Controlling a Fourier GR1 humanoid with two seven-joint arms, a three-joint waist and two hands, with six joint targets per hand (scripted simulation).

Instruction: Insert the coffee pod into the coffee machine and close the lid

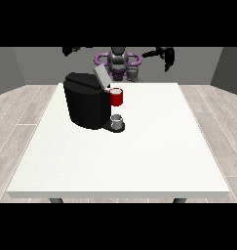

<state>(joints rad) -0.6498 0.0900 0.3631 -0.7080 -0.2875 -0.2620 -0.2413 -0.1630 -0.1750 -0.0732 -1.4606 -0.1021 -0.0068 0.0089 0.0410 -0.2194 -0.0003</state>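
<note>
The black coffee machine point(86, 105) stands on the left half of the white table point(154, 146), its grey lid point(101, 75) tilted up. A red thing at the machine point(116, 96) sits under the lid, with a grey cup point(118, 119) on the base below it. The small grey thing point(133, 73) beyond the table's far edge is part of the robot's own body. The hand at the view's right point(167, 57) hangs in the air beyond the far edge, fingers relaxed and empty. The hand at the view's left point(71, 50) is raised behind the machine, holding nothing.
The robot's torso point(118, 61) stands behind the far edge. White tabletop stretches to the right of the machine and towards the near edge point(120, 194).
</note>
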